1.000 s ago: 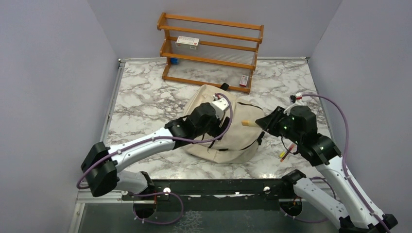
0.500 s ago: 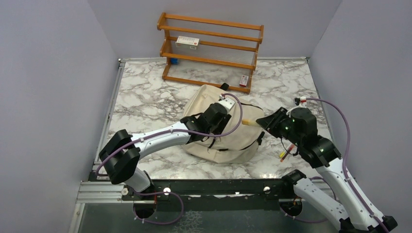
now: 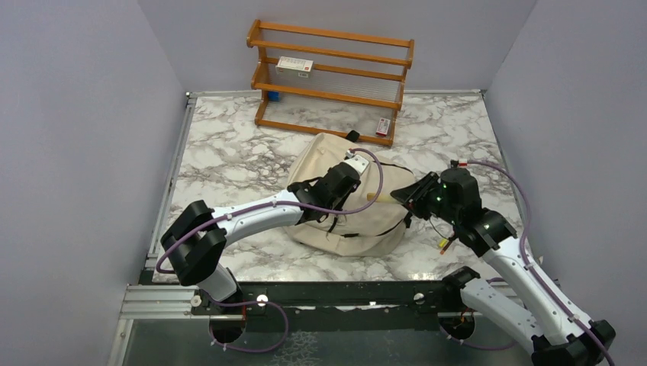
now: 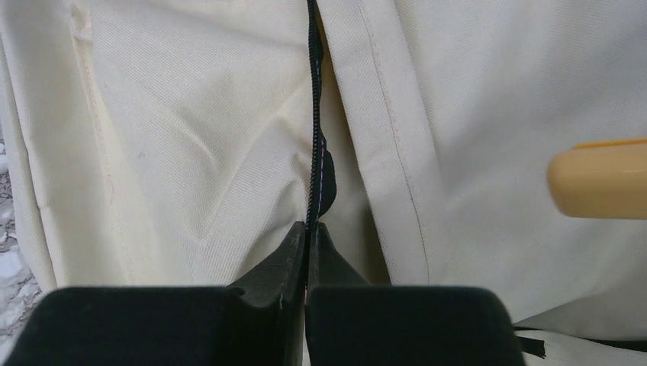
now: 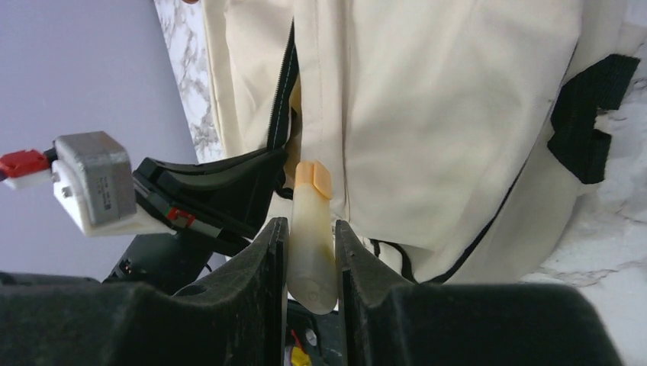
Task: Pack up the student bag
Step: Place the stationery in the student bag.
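Lined up
Left jaws [image 4: 307,229] pinch the black zip [image 4: 313,114] of the cream cloth student bag [image 3: 379,219]; right jaws [image 5: 309,226] grip a pale yellow plastic tube [image 5: 313,252] aimed lengthwise at it.

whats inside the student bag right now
Nothing shows inside the student bag: its zipper looks open where the left gripper pinches one edge, but fabric hides the interior. The cream stick in the right gripper is outside it.

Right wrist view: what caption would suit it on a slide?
Right gripper holding a pale cream stick, its tip pointing at the beige student bag near the black zipper.
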Motion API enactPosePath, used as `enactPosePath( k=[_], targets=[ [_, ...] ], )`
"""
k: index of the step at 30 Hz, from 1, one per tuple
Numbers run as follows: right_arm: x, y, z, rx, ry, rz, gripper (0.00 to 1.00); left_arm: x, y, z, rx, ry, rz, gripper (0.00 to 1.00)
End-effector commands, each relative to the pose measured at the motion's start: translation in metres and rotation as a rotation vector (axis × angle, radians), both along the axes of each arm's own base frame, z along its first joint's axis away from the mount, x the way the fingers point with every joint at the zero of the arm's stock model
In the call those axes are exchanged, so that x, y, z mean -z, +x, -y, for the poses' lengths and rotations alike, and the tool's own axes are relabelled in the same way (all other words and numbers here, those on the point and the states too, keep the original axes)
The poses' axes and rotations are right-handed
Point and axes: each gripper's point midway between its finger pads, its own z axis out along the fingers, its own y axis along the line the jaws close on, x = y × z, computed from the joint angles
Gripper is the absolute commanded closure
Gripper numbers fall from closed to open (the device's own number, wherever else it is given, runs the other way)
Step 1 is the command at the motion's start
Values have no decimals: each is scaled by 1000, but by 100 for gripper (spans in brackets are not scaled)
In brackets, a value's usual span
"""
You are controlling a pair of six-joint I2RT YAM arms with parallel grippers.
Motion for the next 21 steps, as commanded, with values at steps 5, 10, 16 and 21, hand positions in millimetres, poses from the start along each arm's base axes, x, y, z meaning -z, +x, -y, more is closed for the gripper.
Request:
enactPosePath(
  k=[5, 10, 16, 21],
  targets=[
    [-4, 23, -36, -33, 182, -35, 99, -45, 2, 19, 18, -132, 32, 100],
    [3, 38, -46, -33, 189, -50, 99, -59, -1, 28, 33, -192, 23, 100],
    [11, 50, -54, -28, 208, -82, 100, -78, -2, 31, 26, -257, 32, 100],
    [15, 57, -62, -29, 252, -83, 99, -91, -4, 32, 26, -301, 37, 100]
  ],
)
